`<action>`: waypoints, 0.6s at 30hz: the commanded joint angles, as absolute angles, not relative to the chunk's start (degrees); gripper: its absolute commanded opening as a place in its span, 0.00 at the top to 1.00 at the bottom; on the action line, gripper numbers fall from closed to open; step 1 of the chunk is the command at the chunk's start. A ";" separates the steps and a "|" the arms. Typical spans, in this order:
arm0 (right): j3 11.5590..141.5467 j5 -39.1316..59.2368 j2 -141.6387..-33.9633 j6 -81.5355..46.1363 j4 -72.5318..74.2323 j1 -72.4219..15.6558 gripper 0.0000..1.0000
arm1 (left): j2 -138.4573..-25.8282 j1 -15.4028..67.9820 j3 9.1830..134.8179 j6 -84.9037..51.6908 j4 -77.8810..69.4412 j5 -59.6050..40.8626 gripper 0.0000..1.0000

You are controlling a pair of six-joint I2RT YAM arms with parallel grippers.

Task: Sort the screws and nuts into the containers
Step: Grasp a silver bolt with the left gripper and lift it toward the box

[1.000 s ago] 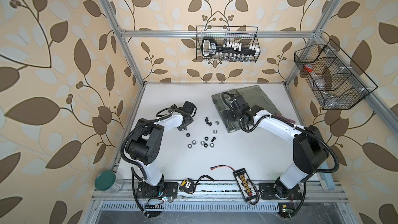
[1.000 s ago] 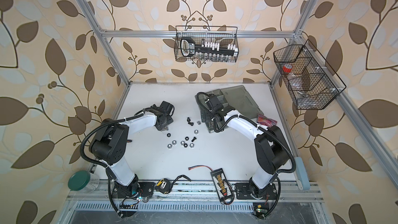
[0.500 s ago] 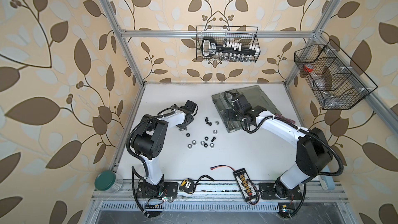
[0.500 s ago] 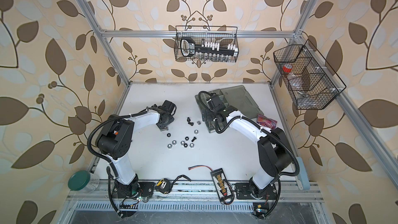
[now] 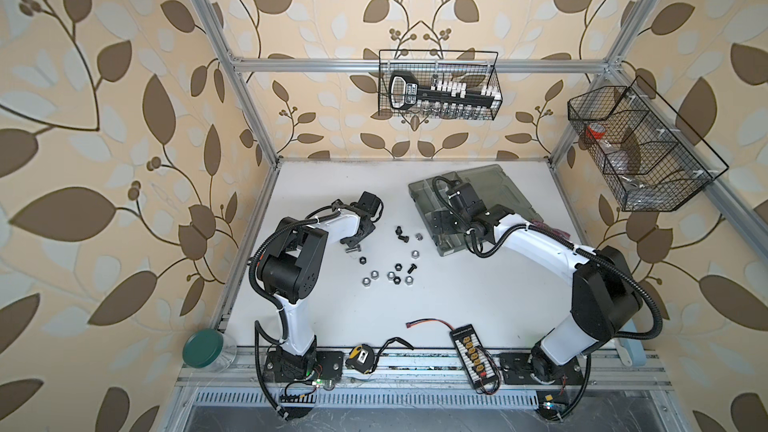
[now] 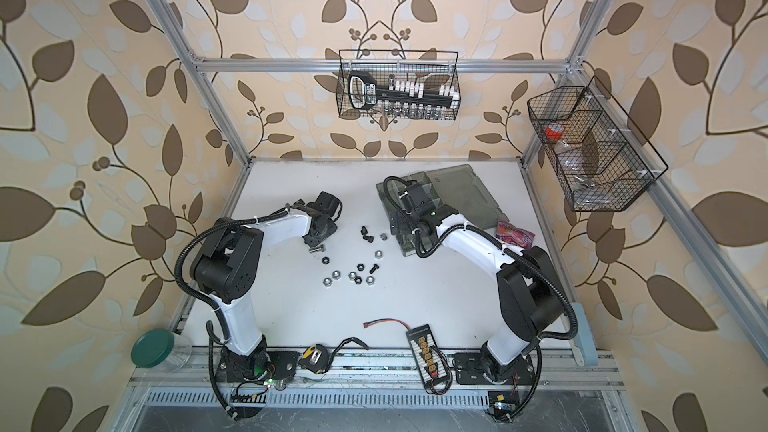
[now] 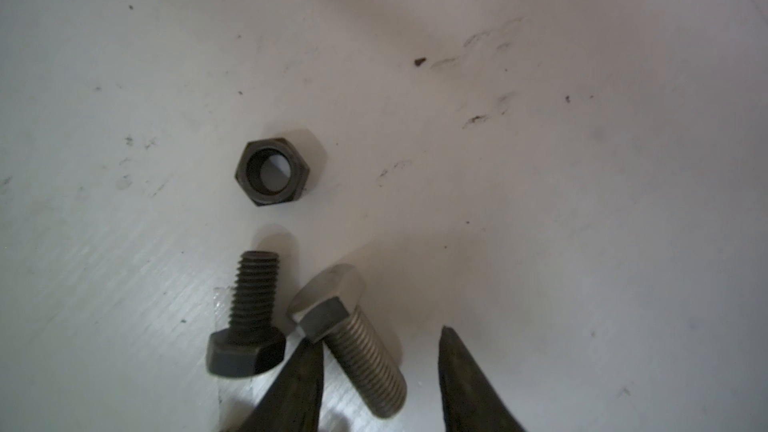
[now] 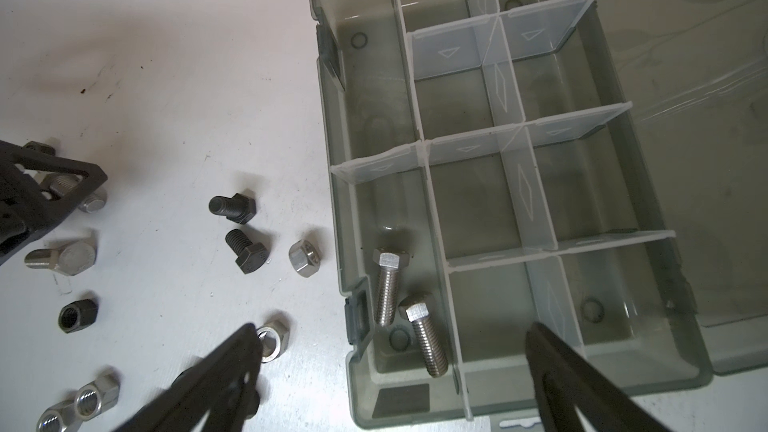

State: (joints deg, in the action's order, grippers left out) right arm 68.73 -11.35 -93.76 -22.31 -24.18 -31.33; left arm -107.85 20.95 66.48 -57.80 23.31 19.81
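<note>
- silver screw (image 7: 349, 338) lies on the table (image 7: 540, 201), shaft between the left claw (image 7: 376, 337) fingers. One finger looks to touch its head, gap at the other, so released, not clamped yet.
- left claw has narrowed since a second ago, and its arm's elbow has swung toward the far wall.
- black screw (image 7: 245, 317) just outside the touching finger, black nut (image 7: 272, 172) beyond the tips.
- right claw (image 8: 392, 326) stayed spread wide and empty over the organizer case (image 8: 334, 118), two stored screws (image 8: 388, 288) in the compartment (image 8: 390, 209) between its fingers.
- loose nuts (image 5: 390, 275) unmoved.
</note>
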 commanded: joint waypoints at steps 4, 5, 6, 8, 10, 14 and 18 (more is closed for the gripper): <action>67.49 -12.38 -92.29 -23.12 -24.35 -31.16 0.00 | -109.59 20.44 68.04 -58.62 25.41 21.62 0.62; 67.50 -12.37 -92.30 -23.10 -24.36 -31.12 0.00 | -109.80 20.37 68.03 -58.56 25.49 21.62 0.64; 67.50 -12.39 -92.33 -23.07 -24.35 -31.16 0.00 | -109.91 20.24 67.99 -58.54 25.63 21.62 0.66; 67.66 -12.39 -92.41 -23.05 -24.43 -31.11 0.00 | -110.05 20.13 67.94 -58.45 25.78 21.42 0.71; 67.96 -12.78 -92.49 -23.02 -24.68 -31.13 0.00 | -110.04 20.04 67.93 -57.96 25.83 21.09 0.78; 68.50 -13.84 -92.14 -23.05 -24.83 -30.86 0.00 | -109.82 20.13 68.71 -55.48 26.31 20.04 0.89; 68.21 -15.93 -91.28 -24.01 -24.89 -30.53 0.00 | -107.38 20.47 68.87 -51.45 24.44 18.17 0.94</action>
State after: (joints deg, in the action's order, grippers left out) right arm 68.62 -13.19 -93.36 -22.76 -24.23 -30.94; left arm -109.19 20.56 67.64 -54.59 23.90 19.44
